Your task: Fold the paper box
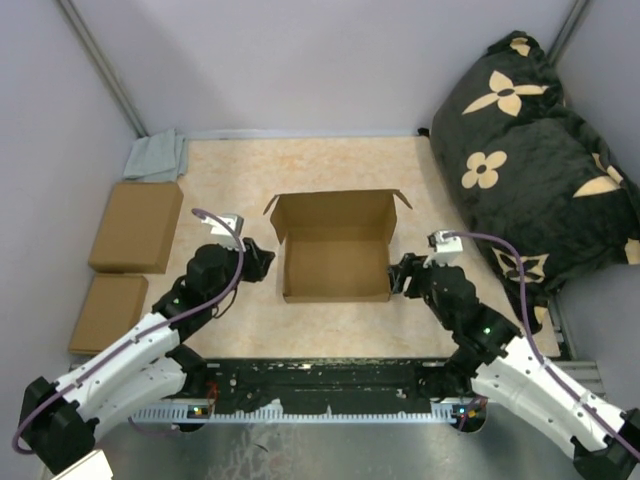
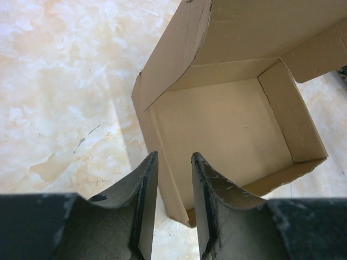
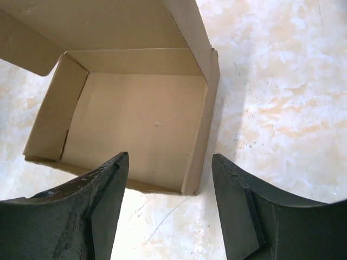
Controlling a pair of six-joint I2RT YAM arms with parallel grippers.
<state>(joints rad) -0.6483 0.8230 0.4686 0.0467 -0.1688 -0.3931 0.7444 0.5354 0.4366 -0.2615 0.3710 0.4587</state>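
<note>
Brown paper box (image 2: 217, 124) has its lid standing open.

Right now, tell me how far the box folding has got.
Done: the paper box has its tray formed, four walls up. In hand: nothing; the left tool and right tool hang open at its side walls. Left: the lid stands open at the far side, to be folded down and tucked.
</note>
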